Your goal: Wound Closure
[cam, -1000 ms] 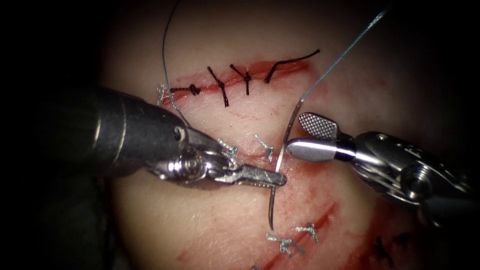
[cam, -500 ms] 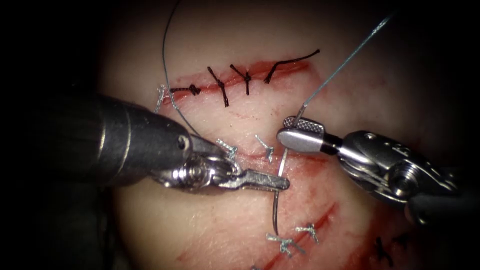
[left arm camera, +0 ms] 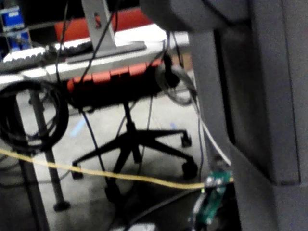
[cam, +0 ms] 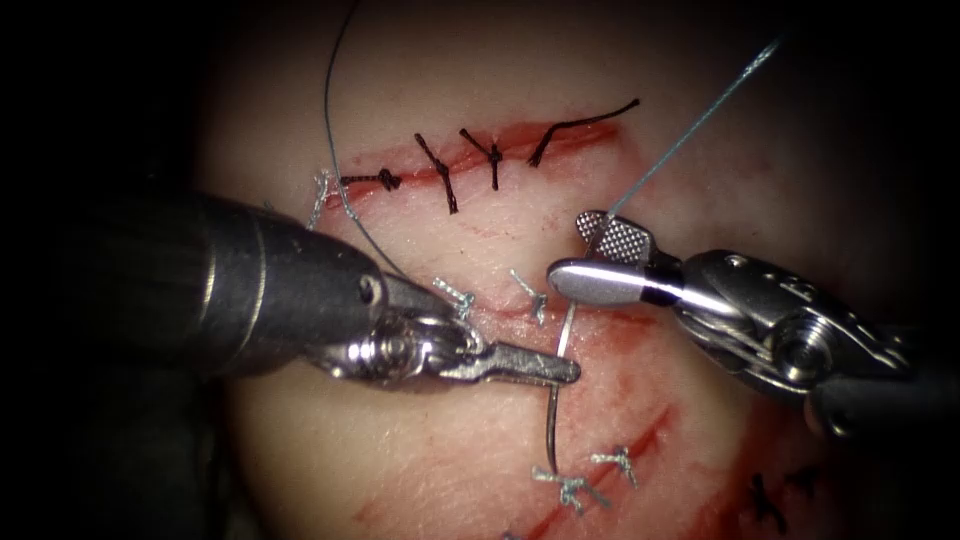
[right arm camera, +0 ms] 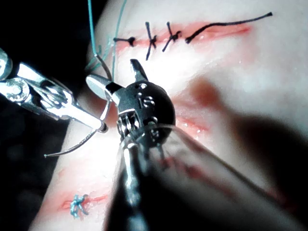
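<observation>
Background: the left wrist view is showing a room with an office chair [left arm camera: 130,144], a black cable coil [left arm camera: 29,115] and a yellow cord [left arm camera: 96,172] running across the floor.
Tissue: the tissue [cam: 700,180] is lying under both tools, smeared with red fluid [cam: 620,390]; a cut [cam: 560,135] above is carrying black stitches [cam: 445,170], and pale blue knots [cam: 575,490] are sitting along lower cuts.
Left tool: the left tool [cam: 565,370] is reaching in from the left with its jaws clamped on the needle [cam: 553,415] at about mid-curve.
Needle: it is standing almost upright between the two tools, above the tissue and not in it; its point is hanging free below the left tool, close above a blue knot, and its upper end is sitting in the right tool.
Right tool: the right tool [cam: 585,250] is sitting with its jaws narrowly parted around the needle's thread end, not clamped on it.
Thread: the thread [cam: 700,110] is running from the needle's upper end up and to the right; a second strand is arcing up on the left, above the left tool.
</observation>
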Controlling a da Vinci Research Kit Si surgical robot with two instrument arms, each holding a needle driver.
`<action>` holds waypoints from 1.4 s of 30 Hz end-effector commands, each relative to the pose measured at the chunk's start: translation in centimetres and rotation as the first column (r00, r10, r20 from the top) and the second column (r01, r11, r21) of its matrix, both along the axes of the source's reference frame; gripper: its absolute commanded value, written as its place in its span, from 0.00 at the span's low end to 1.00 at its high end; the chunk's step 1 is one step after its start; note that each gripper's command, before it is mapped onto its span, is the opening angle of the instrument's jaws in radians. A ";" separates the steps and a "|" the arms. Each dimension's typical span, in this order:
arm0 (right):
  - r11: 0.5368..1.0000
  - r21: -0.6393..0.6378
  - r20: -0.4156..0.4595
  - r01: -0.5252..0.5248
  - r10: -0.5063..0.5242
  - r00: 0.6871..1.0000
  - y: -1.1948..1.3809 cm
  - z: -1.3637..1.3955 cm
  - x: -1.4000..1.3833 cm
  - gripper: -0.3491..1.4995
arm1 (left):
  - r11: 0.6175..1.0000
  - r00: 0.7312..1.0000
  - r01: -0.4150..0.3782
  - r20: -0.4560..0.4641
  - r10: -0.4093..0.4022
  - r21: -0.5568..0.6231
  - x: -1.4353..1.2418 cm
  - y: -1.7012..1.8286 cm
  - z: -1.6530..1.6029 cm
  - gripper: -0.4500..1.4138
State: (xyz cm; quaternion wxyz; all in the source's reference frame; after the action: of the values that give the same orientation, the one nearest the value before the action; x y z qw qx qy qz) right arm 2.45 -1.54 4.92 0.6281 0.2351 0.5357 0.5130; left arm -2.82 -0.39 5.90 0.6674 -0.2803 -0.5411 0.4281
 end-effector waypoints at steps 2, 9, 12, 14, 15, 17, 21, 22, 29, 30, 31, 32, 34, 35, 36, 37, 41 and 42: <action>1.000 -0.003 -0.007 -0.003 0.003 1.000 0.01 0.02 0.09 0.41 | 1.000 1.000 -0.002 0.001 0.002 0.006 -0.05 -0.02 0.05 0.05; 1.000 -0.003 -0.015 0.007 -0.007 1.000 -0.01 0.01 0.07 0.00 | 1.000 1.000 0.000 0.000 0.000 0.012 -0.05 -0.02 0.05 0.08; 1.000 -0.001 -0.019 0.013 -0.013 1.000 -0.01 0.00 0.06 0.00 | 1.000 1.000 -0.004 0.002 0.004 0.021 -0.08 0.01 0.06 0.11; 0.999 -0.028 -0.017 0.024 -0.025 1.000 0.01 0.00 0.03 0.00 | 0.997 0.999 -0.018 0.040 0.021 -0.073 -0.09 0.06 0.07 0.49; 0.999 -0.038 -0.015 0.029 -0.029 0.999 0.03 0.00 0.00 0.00 | 0.995 0.998 -0.005 0.067 0.012 -0.102 -0.08 0.09 0.08 0.59; 0.995 -0.091 -0.016 0.045 -0.046 0.999 0.08 0.04 -0.10 0.00 | 0.984 0.991 0.054 0.132 -0.031 -0.172 -0.04 0.18 0.10 0.84; 0.965 -0.249 -0.024 0.083 -0.092 0.995 0.30 0.14 -0.34 0.00 | 0.925 0.982 0.138 0.169 -0.082 -0.353 0.12 0.33 0.17 0.87; 0.934 -0.340 -0.033 0.106 -0.124 0.992 0.38 0.15 -0.40 0.00 | 0.903 0.984 0.137 0.164 -0.075 -0.408 0.17 0.36 0.19 0.87; 0.781 -0.624 0.096 0.021 0.050 0.994 0.84 0.15 -0.83 0.00 | 0.560 0.987 0.042 0.121 0.104 -0.827 0.48 0.75 0.35 0.28; 0.748 -0.663 0.110 0.024 0.065 0.992 0.87 0.16 -0.86 0.00 | 0.560 0.986 0.037 0.123 0.115 -0.828 0.52 0.76 0.38 0.10; 0.724 -0.690 0.116 0.023 0.079 0.990 0.89 0.17 -0.88 0.00 | 0.560 0.986 0.022 0.110 0.124 -0.829 0.55 0.75 0.39 0.01; 0.697 -0.717 0.119 0.019 0.095 0.988 0.91 0.18 -0.90 0.00 | 0.559 0.987 0.004 0.094 0.133 -0.829 0.56 0.74 0.41 0.00; 0.647 -0.762 0.112 0.010 0.118 0.987 0.94 0.21 -0.91 0.00 | 0.556 0.987 -0.053 0.042 0.157 -0.829 0.56 0.70 0.46 0.00; 0.630 -0.776 0.106 0.009 0.116 0.988 0.95 0.22 -0.91 0.00 | 0.557 0.984 -0.076 0.029 0.178 -0.827 0.55 0.68 0.47 0.00; 0.582 -0.813 0.112 0.024 0.115 0.987 0.94 0.23 -0.91 0.00 | 0.538 0.977 -0.100 0.019 0.212 -0.837 0.53 0.66 0.48 0.00; 0.551 -0.834 0.114 0.030 0.119 0.986 0.94 0.24 -0.90 0.00 | 0.514 0.970 -0.123 0.006 0.241 -0.849 0.51 0.65 0.49 0.00; 0.458 -0.888 0.122 0.048 0.134 0.983 0.88 0.29 -0.84 0.00 | 0.397 0.944 -0.233 -0.108 0.311 -0.888 0.33 0.60 0.51 0.00; 0.443 -0.895 0.130 0.057 0.136 0.982 0.86 0.29 -0.82 0.00 | 0.380 0.937 -0.254 -0.129 0.325 -0.889 0.27 0.58 0.51 0.00</action>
State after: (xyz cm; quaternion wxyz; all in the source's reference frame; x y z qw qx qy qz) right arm 1.53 -0.71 5.19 0.6925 -0.1958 0.6692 0.1854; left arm -2.59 0.17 6.36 0.3025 -0.4991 -0.2902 0.7584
